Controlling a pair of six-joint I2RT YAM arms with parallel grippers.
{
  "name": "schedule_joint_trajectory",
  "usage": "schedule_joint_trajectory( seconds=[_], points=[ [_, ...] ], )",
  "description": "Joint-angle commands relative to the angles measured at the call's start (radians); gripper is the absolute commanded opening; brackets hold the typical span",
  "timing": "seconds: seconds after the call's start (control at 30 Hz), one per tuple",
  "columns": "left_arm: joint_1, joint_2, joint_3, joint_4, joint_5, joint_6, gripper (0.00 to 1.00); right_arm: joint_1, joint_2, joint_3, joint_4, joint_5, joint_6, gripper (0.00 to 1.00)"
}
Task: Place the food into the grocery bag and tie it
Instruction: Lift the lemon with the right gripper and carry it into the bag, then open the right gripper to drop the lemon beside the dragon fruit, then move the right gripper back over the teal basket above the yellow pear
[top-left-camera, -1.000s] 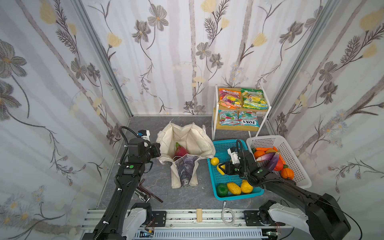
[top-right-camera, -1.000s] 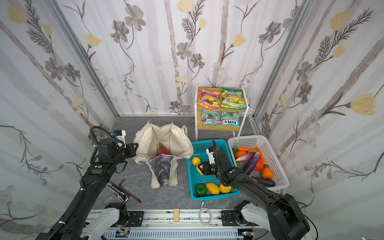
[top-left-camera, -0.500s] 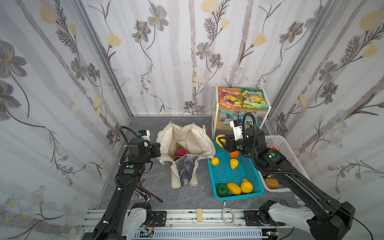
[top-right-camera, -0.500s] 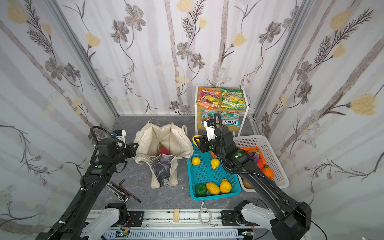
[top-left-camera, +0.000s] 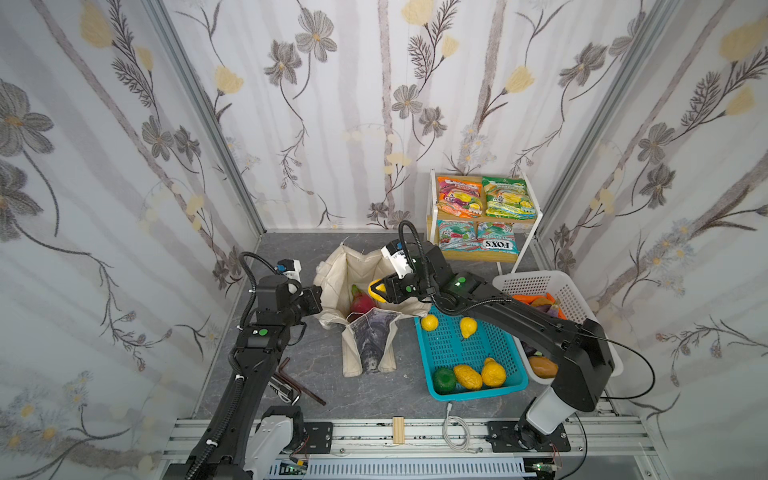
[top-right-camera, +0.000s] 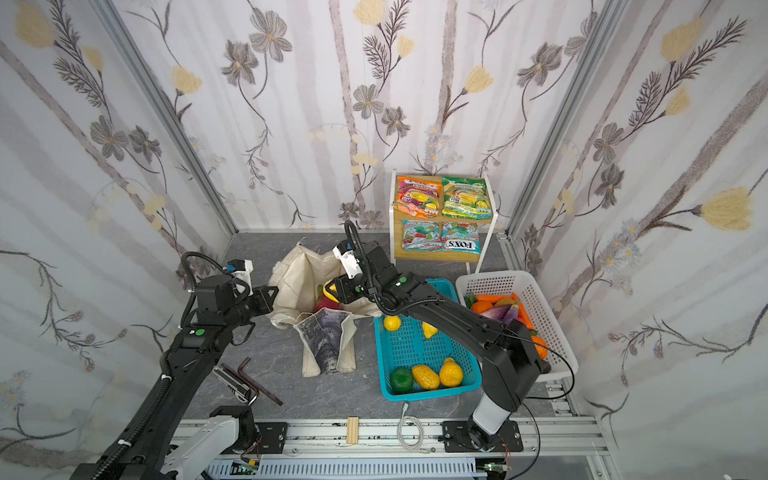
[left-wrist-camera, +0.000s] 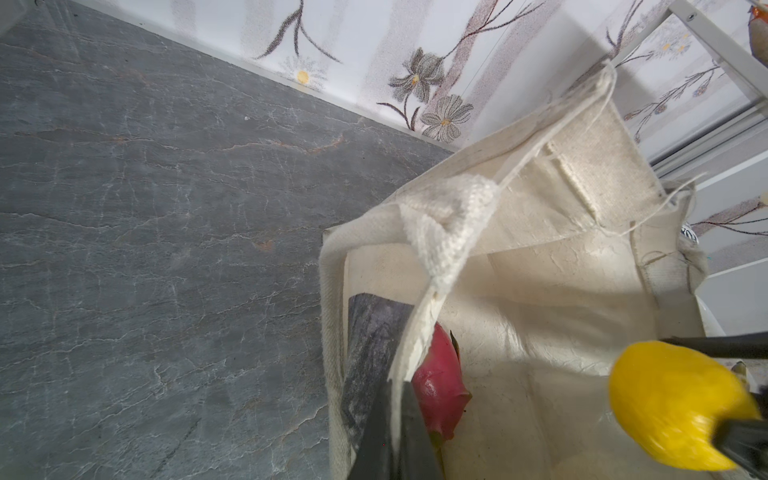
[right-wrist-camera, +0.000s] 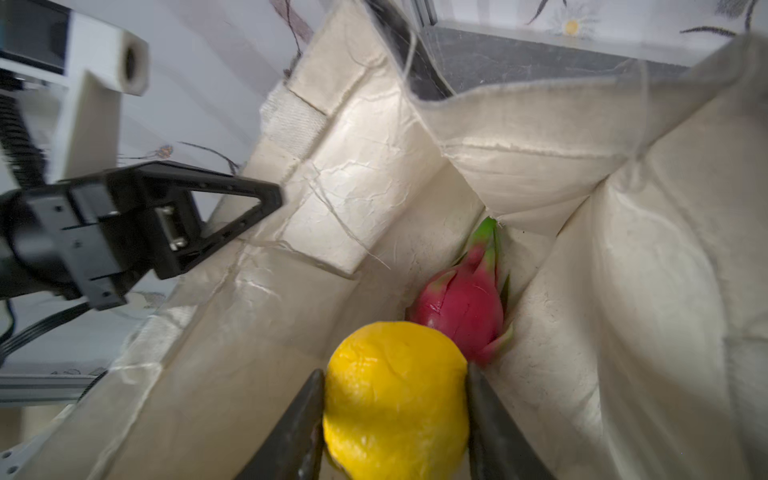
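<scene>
Right tool (right-wrist-camera: 395, 386) extended over the grocery bag (top-left-camera: 345, 270), grasping a yellow fruit (left-wrist-camera: 673, 407); left tool (top-left-camera: 319, 300) clenched on its rim

grey floor (top-left-camera: 374, 399), bearing canvas tote (top-left-camera: 345, 274), teal basket (top-left-camera: 457, 345), white basket (top-left-camera: 536, 282), snack rack (top-left-camera: 478, 256)

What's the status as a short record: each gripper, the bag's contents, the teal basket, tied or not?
left gripper: shut on the rim of the grocery bag, holding it open
right gripper: shut on a yellow fruit, above the bag's mouth
in bag: dragon fruit
teal basket: holds six loose fruits
tied: no
</scene>
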Motion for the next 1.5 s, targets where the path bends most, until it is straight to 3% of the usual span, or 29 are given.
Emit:
schedule_joint_trajectory(
  seconds=[0.0, 0.67, 0.73, 0.8, 0.87, 0.93, 1.23, 1.47],
  points=[
    [0.0, 0.005, 0.002, 0.007, 0.015, -0.006, 0.0, 0.034, 0.071, 0.028, 0.026, -0.044, 0.014, 0.42],
    [0.0, 0.002, 0.016, 0.007, 0.023, -0.003, 0.0, 0.068, 0.335, 0.031, 0.006, 0.061, 0.03, 0.45],
    [0.0, -0.001, 0.015, 0.007, 0.024, -0.003, 0.0, 0.069, 0.338, 0.032, 0.004, 0.061, 0.033, 0.48],
    [0.0, -0.004, 0.01, 0.007, 0.021, -0.001, 0.0, 0.07, 0.331, 0.032, 0.005, 0.061, 0.033, 0.57],
    [0.0, -0.006, 0.006, 0.007, 0.018, -0.001, 0.0, 0.07, 0.313, 0.035, 0.003, 0.065, 0.035, 0.72],
    [0.0, -0.006, 0.006, 0.008, 0.015, -0.001, 0.0, 0.071, 0.288, 0.039, 0.006, 0.07, 0.036, 0.98],
    [0.0, -0.006, 0.009, 0.007, 0.013, 0.002, 0.0, 0.075, 0.085, 0.04, -0.016, 0.192, 0.055, 1.0],
    [0.0, -0.011, 0.002, 0.007, 0.011, 0.002, 0.0, 0.075, -0.133, 0.025, -0.067, 0.411, 0.07, 1.0]
  ],
)
